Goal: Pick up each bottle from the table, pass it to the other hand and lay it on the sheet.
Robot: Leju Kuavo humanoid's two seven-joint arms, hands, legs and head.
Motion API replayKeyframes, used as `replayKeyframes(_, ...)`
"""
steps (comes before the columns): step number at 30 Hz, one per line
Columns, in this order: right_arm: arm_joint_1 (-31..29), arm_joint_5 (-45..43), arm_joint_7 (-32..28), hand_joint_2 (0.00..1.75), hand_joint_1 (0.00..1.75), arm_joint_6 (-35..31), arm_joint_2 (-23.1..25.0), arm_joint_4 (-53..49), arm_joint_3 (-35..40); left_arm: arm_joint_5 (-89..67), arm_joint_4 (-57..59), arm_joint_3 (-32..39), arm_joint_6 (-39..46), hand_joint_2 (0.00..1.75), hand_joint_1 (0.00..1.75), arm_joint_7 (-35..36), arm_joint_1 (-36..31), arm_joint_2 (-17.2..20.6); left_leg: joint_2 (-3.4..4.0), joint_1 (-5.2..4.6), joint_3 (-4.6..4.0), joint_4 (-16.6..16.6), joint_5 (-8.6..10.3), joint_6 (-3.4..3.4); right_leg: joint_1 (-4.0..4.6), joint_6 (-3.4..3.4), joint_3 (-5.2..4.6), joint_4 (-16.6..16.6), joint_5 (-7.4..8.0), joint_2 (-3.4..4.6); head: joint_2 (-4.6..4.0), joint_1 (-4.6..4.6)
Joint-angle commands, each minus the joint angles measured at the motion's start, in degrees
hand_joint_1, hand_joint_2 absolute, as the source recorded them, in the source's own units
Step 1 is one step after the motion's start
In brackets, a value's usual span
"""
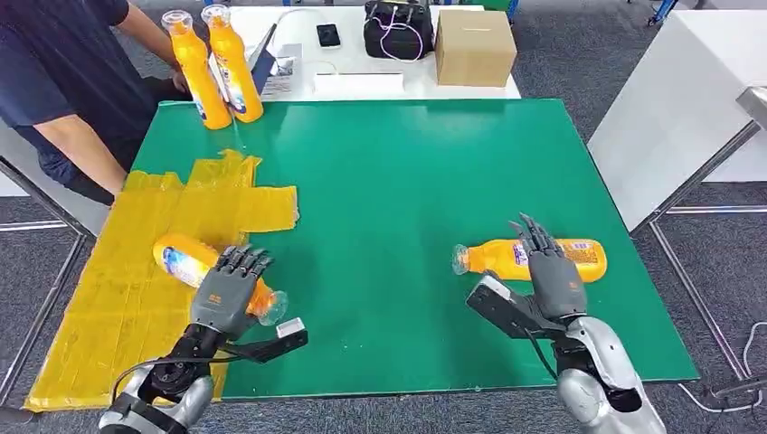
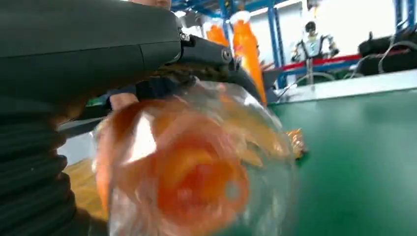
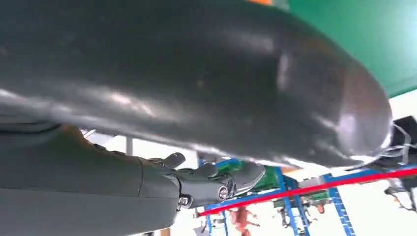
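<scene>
Fingers of the left hand [image 1: 226,291] curl over an orange bottle [image 1: 194,268] that lies on its side at the near right edge of the yellow sheet [image 1: 108,298], its clear cap poking out past the hand onto the green table [image 1: 398,181]. From the head view the hand covers the bottle's middle; whether it grips or merely hovers there I cannot tell from that angle. The left wrist view adds the close side: the blurred round end of the bottle [image 2: 196,167] sits right under the dark fingers [image 2: 216,54], which arch over it without touching it.

Over on the right, the right hand [image 1: 547,271] lies with fingers stretched out and slightly apart above a second bottle [image 1: 529,259], which rests on its side on the green surface, cap toward the centre. The fingertips overlap its middle, with no wrap around it visible. The right wrist view shows the thumb [image 3: 196,83] large and blurred, with loosely extended fingers [image 3: 221,179] beyond.

Two more upright bottles [image 1: 217,68] stand at the far left corner, beside a person [image 1: 63,81] in a dark shirt. Behind, a white table carries a cardboard box [image 1: 475,47] and a black bag [image 1: 398,29].
</scene>
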Motion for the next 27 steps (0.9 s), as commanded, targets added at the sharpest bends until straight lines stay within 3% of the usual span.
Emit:
replayKeyframes(1,-0.8,0.5,0.4,0.0,0.0,0.7,-0.2,2.4,-1.4,-0.1,5.1,-3.1,-0.8,1.75,0.0,0.5,-3.5,0.9,-0.01,0.02,0.24,0.0,-0.07,-0.05,0.02,-0.03,0.28,-0.1,-0.08,-0.05,0.0,0.02)
replayKeyframes(5,-0.8,0.5,0.4,0.0,0.0,0.7,-0.2,2.4,-1.4,-0.1,5.1,-3.1,-0.8,1.75,0.0,0.5,-3.5,0.9,-0.02,-0.01,0.37,0.0,-0.12,-0.08,0.01,-0.05,0.4,0.0,-0.15,-0.07,0.0,0.02)
replayKeyframes(6,-1.2,1.5,0.9,1.75,0.0,0.8,-0.3,2.9,-1.1,-0.1,5.1,-3.1,-1.0,1.75,0.0,0.6,-3.6,0.9,-0.01,0.01,0.23,0.0,-0.07,-0.06,0.02,-0.04,0.25,0.0,-0.08,-0.04,0.0,0.0)
replayKeyframes(9,-4.4,3.0,1.9,1.75,0.0,2.5,-0.9,8.4,-1.0,1.2,6.1,-3.0,-1.8,1.75,0.0,0.6,-4.8,0.6,0.04,0.01,0.25,0.0,-0.07,-0.06,0.02,-0.03,0.26,0.0,-0.06,0.01,0.0,0.02)
replayKeyframes(10,-6.0,3.3,1.8,1.75,0.0,3.3,-1.4,11.3,-0.8,2.8,6.3,-3.0,-1.8,0.0,0.0,-0.3,-5.2,0.3,0.08,0.01,0.35,0.0,-0.09,-0.07,0.03,-0.03,0.36,-0.1,-0.08,0.04,0.0,0.0)
replayKeyframes(14,-9.3,6.2,1.4,1.75,0.0,4.2,-2.3,18.7,-0.1,12.9,3.6,-1.2,-2.1,0.0,0.0,-4.7,-5.0,-1.0,0.1,0.03,0.21,0.0,-0.03,-0.02,0.04,0.0,0.23,-0.1,0.01,0.06,0.0,0.02)
replayKeyframes(20,-12.2,8.2,1.0,1.75,0.0,4.8,-3.0,26.7,0.0,42.6,-8.9,8.1,-6.3,0.0,0.0,-14.3,0.1,-5.0,0.12,0.02,0.29,0.0,-0.12,-0.01,0.03,0.01,0.37,0.0,-0.08,0.09,0.0,0.02)
replayKeyframes(27,-18.2,9.7,-0.1,1.75,0.0,4.3,-3.2,36.8,1.2,50.5,-18.5,10.8,-5.8,0.0,0.0,-18.6,4.4,-5.9,0.26,0.01,0.26,0.0,-0.13,-0.04,0.03,-0.01,0.29,0.0,-0.04,0.24,0.0,0.02)
